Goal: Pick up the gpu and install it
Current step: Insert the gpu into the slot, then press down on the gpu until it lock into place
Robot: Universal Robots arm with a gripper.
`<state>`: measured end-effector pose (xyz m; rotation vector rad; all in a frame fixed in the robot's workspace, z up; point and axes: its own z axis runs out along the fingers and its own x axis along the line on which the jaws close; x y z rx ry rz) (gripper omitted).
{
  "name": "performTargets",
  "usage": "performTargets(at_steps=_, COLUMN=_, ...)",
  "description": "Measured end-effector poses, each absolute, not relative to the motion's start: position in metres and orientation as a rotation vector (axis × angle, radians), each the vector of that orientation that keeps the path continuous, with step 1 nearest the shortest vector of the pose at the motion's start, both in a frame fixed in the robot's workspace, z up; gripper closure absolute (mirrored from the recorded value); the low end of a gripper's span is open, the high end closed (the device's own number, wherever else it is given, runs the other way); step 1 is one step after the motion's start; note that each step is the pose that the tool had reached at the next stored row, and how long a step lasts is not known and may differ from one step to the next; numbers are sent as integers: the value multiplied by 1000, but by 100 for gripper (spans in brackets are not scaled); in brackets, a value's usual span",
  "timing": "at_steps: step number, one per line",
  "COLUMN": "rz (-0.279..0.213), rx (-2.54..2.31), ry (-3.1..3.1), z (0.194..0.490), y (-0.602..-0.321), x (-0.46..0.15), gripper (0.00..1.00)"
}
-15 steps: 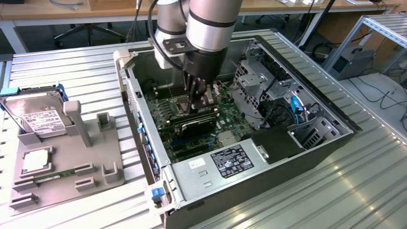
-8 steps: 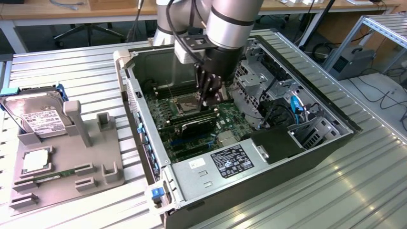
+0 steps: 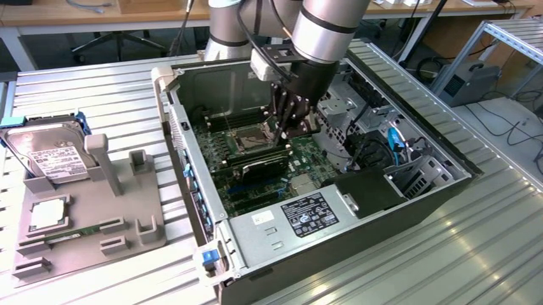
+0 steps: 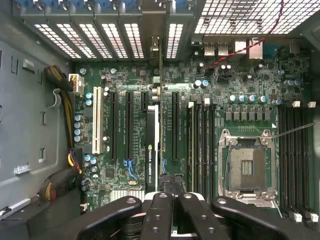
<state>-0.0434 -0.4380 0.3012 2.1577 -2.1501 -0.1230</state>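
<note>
A ribbed metal bench [image 3: 93, 89] carries an open computer case [image 3: 424, 197] lying on its side, with office desks and chair legs in the background. Toward the exterior view's left, a grey fixture tray [image 3: 127, 244] holds a silver hard drive [image 3: 51, 152] with a white label, a processor chip [image 3: 47, 213] and a narrow green memory stick [image 3: 72, 234]. The arm reaches down into the case, its tool [image 3: 284, 130] clenched just above the motherboard [image 4: 240, 85]. The gpu [image 4: 152, 150], a thin black card seen edge-on in the wrist view, stands upright in a slot between the black expansion slots, directly below the closed fingers [image 4: 160, 215]. Beside it lies the empty processor socket [image 4: 246, 167].
</note>
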Motion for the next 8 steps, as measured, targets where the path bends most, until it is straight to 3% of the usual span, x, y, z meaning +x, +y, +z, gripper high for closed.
performTargets(at_steps=8, rz=-123, rx=2158, ry=-2150, z=299, y=-439, x=-57, gripper=89)
